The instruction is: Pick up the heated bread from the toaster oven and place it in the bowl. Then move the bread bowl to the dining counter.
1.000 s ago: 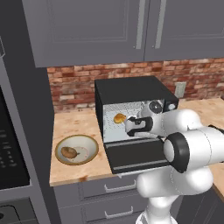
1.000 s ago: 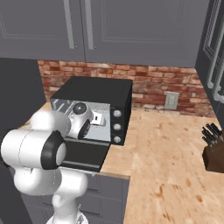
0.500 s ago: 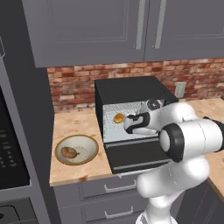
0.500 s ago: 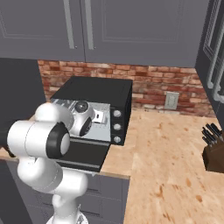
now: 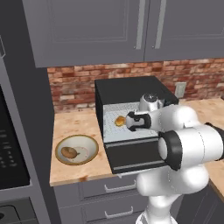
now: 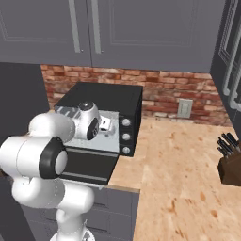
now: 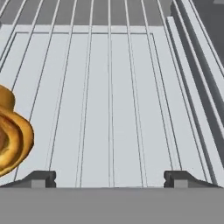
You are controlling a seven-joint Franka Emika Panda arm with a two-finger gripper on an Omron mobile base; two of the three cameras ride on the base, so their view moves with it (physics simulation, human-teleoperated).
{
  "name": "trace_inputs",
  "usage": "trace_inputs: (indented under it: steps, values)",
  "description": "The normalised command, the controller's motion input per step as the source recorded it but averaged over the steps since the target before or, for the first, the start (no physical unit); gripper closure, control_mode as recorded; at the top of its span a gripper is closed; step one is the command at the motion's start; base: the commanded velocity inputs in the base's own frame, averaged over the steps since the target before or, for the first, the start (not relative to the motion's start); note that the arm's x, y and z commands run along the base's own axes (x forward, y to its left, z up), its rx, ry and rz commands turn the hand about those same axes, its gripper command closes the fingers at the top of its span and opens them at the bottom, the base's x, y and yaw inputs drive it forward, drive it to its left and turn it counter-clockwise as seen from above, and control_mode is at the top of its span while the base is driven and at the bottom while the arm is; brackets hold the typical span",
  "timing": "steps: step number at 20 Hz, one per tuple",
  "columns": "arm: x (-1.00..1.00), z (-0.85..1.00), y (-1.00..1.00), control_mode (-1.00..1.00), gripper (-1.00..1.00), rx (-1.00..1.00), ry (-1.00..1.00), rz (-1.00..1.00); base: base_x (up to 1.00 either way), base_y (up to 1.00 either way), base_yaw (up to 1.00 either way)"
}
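The gripper [image 7: 109, 178] is reaching into the toaster oven [image 5: 131, 89] over the wire rack [image 7: 109, 87], jaws spread wide and holding nothing. The heated bread [image 7: 13, 138] is sitting off beside one fingertip, so the hand should be centring on it before closing.

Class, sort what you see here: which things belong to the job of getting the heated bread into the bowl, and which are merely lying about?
Part of the job:
- small golden-orange bread bun on the wire rack
- black box-shaped toaster oven, door down
- shallow cream bowl with olive rim
- open gripper

Lying about:
- dark brown food lump in the bowl
- dark knife block
- wall socket
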Motion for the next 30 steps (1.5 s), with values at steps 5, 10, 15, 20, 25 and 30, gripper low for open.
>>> trace_inputs:
  steps: [5,10,15,20,25,30]
  values:
    - [-0.93,-0.41,-0.30,-1.00,-1.00,-0.03,0.29,0.00,0.00,0.00,0.00]
    - [-1.00,-0.60,-0.43,-1.00,-1.00,-0.01,0.18,0.00,0.00,0.00,0.00]
    - [-1.00,-0.73,-0.36,-1.00,-1.00,0.00,0.07,0.00,0.00,0.00,0.00]
    - [-0.97,-0.12,0.00,-1.00,-1.00,0.03,-0.10,0.01,0.00,0.00,0.00]
    - [-0.53,0.54,0.35,-1.00,-1.00,0.02,-0.34,0.20,0.00,0.00,0.00]
    - [-0.14,0.47,0.87,-1.00,-1.00,0.00,-0.14,0.14,0.00,0.00,0.00]
